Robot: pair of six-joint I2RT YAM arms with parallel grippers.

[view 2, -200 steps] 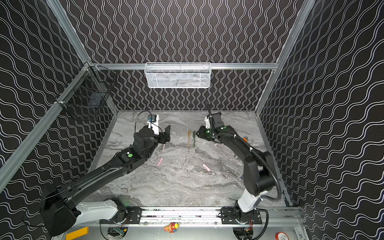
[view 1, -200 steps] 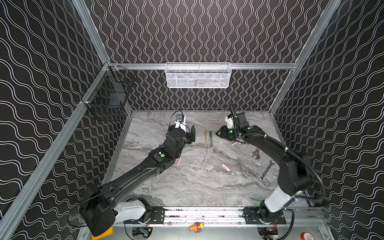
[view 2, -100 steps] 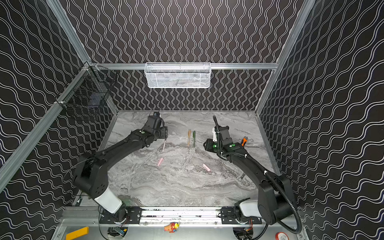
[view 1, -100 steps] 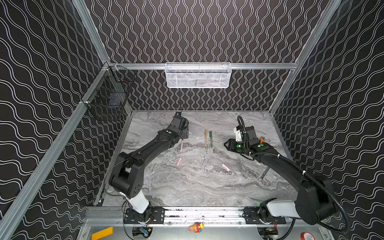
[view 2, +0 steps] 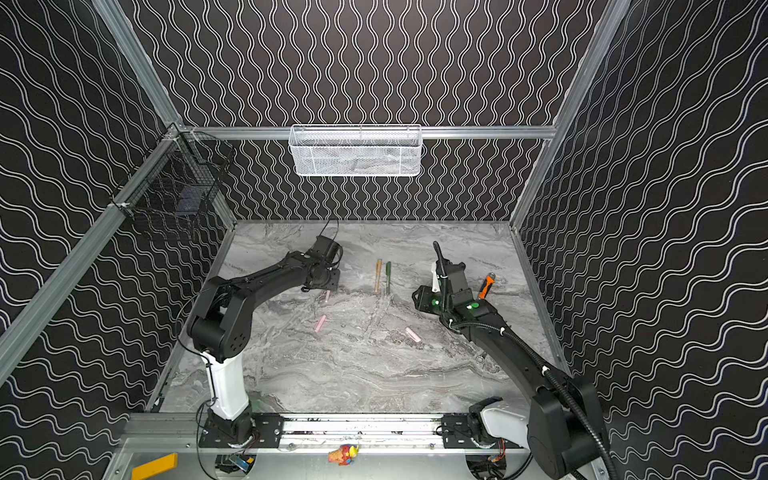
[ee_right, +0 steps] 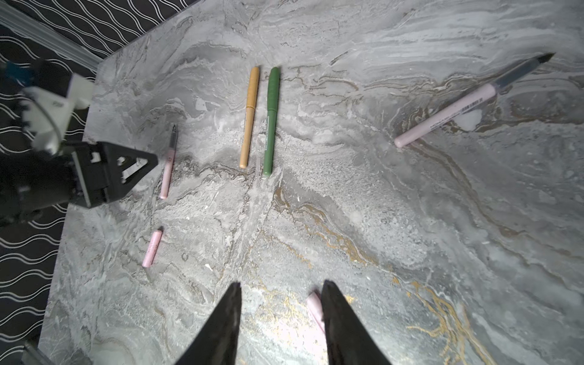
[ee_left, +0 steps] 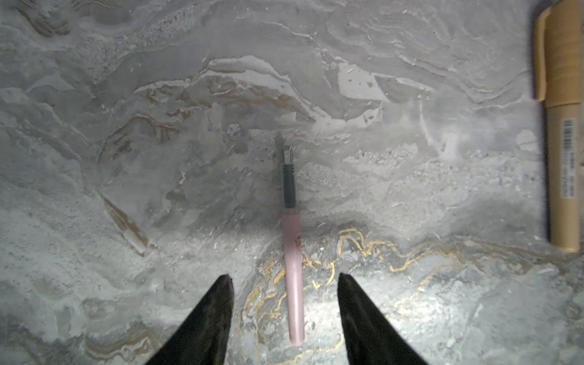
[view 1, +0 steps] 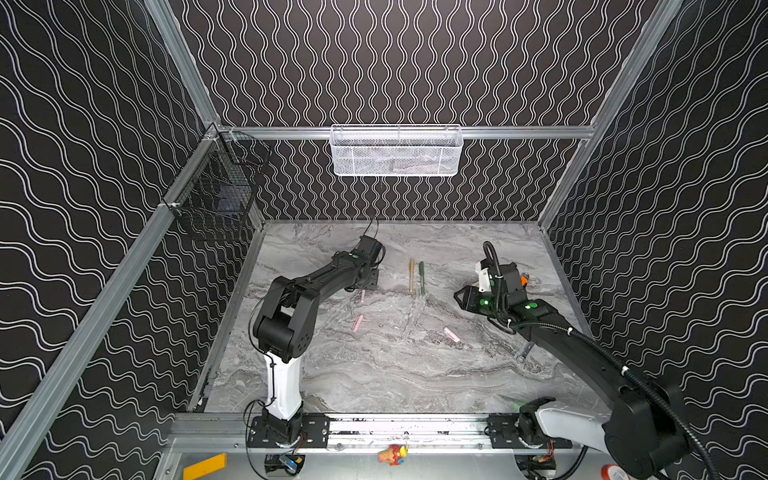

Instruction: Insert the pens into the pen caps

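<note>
Left wrist view: the left gripper (ee_left: 284, 275) hangs low over the marble table (ee_left: 126, 126). Its 2 black fingers (ee_left: 208, 322) are spread, and a pale pink pen (ee_left: 293, 268) lies lengthwise in the gap with clear space on each side, so nothing is grasped yet. The jaws straddle the rear half of the barrel. That is likely so a squeeze takes the pen by its body and leaves the dark tip free to enter a cap.

Right wrist view: the right gripper (ee_right: 281, 284) hovers higher, jaws apart and empty. It is above a pink cap (ee_right: 314, 305) that lies on the table just beside 1 finger (ee_right: 341, 325). It seems placed to collect that cap as the partner piece, though the finger hides part of it.

Counted in the right wrist view, there are 4 pens:
- 2 are pale pink and uncapped: 1 at the left gripper, and the second pink pen (ee_right: 448, 113) lying slantwise well apart from it.
- 1 gold pen (ee_right: 249, 117) and 1 green pen (ee_right: 271, 120) lie side by side, parallel, each already wearing its matching cap.

There are 2 loose caps, both pink. The second pink cap (ee_right: 151, 248) lies near the blunt end of the first pink pen. By this count, 2 of the 4 pairings are done.

In a top view, 1 grey spanner (view 1: 524, 351) lies beside the right arm, apart from the pens.
</note>
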